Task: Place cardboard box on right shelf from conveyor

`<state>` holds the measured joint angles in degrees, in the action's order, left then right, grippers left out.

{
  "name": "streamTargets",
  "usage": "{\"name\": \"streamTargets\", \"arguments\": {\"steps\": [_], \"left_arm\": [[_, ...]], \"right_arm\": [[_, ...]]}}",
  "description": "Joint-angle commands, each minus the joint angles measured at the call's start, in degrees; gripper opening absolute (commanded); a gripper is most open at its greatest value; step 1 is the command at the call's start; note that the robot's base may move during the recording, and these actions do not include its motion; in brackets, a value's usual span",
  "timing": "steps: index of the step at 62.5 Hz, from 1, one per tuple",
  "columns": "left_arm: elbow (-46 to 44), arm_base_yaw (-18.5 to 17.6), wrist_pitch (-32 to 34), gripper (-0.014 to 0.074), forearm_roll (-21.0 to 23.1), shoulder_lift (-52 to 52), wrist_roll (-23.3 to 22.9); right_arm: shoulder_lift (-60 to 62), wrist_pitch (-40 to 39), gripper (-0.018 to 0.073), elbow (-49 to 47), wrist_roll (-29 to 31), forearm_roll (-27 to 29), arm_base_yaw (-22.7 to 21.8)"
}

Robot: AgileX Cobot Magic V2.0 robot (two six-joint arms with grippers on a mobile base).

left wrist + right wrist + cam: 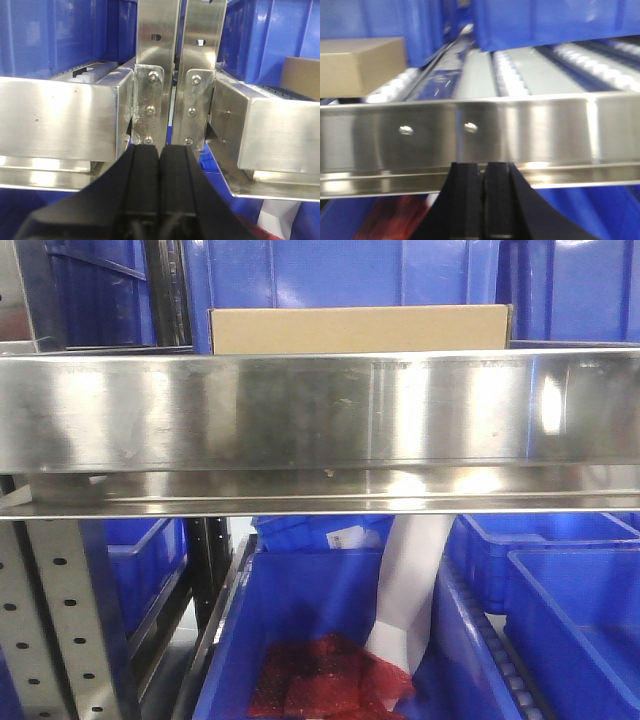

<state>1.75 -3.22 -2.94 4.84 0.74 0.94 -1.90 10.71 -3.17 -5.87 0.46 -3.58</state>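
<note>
The tan cardboard box (360,330) rests on the stainless-steel right shelf (320,420), behind its broad shiny front lip. The box also shows at the right edge of the left wrist view (302,77) and at the upper left of the right wrist view (362,65). My left gripper (159,147) is shut with nothing in it, just in front of two bolted steel uprights (175,75). My right gripper (484,165) is shut and empty, close below the shelf's lip (480,130), to the right of the box. The conveyor is out of view.
Blue plastic bins (350,280) stand behind the box on the shelf. Below the shelf are more blue bins (560,580), one holding red mesh bags (320,675) and a white sheet (410,590). A grey perforated upright (60,620) stands at lower left.
</note>
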Motion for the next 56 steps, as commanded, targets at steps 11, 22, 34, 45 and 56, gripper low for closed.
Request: {"name": "streamTargets", "arguments": {"steps": [11,22,34,45,56], "left_arm": [[-0.2,-0.3,5.2,-0.0119,0.4,0.7,-0.3],[-0.2,-0.3,5.2,-0.0119,0.4,0.7,-0.3],[-0.2,-0.3,5.2,-0.0119,0.4,0.7,-0.3],[-0.2,-0.3,5.2,-0.0119,0.4,0.7,-0.3],[-0.2,-0.3,5.2,-0.0119,0.4,0.7,-0.3]], "right_arm": [[3.0,-7.5,0.0036,4.6,0.6,0.7,-1.5],[3.0,-6.8,0.0036,4.5,0.6,0.4,-1.4],[3.0,-6.8,0.0036,4.5,0.6,0.4,-1.4],[3.0,-6.8,0.0036,4.5,0.6,0.4,-1.4],[3.0,-6.8,0.0036,4.5,0.6,0.4,-1.4]]}}
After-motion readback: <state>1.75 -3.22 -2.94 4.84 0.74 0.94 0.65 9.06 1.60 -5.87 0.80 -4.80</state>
